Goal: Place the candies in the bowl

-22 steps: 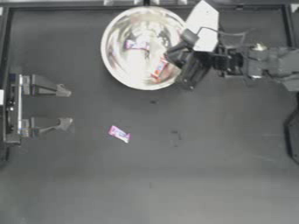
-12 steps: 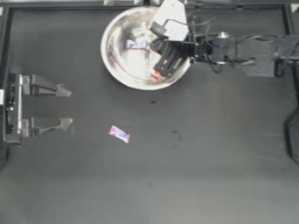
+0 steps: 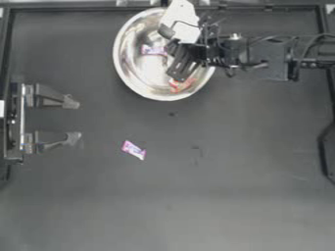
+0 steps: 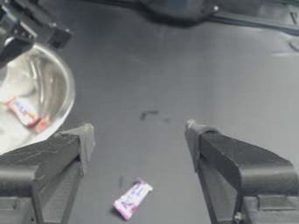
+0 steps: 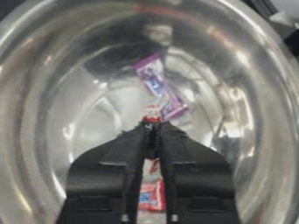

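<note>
The bowl [image 3: 124,73] stands at the table's back centre. Inside it lie a purple-pink candy [image 3: 154,50] and a red-and-white candy [image 3: 180,86]. My right gripper [image 3: 177,72] reaches over the bowl from the right, pointing down into it. In the right wrist view that gripper [image 5: 153,124] is shut on a small candy [image 5: 153,114], a whitish and red scrap showing at the tips above the bowl's inside [image 5: 58,109]. Another purple-pink candy [image 3: 133,149] lies on the table. The left gripper [image 3: 77,121] is parked at the left edge, open.
The loose purple-pink candy [image 4: 132,199] lies just ahead of the left gripper [image 4: 140,131], between its jaws' lines. The bowl's rim [image 4: 65,89] shows farther off. The right arm's body [image 3: 268,58] stretches along the back right.
The right gripper has moved left from the bowl's right rim to over its inside. The left arm and the candy on the table have not moved.
</note>
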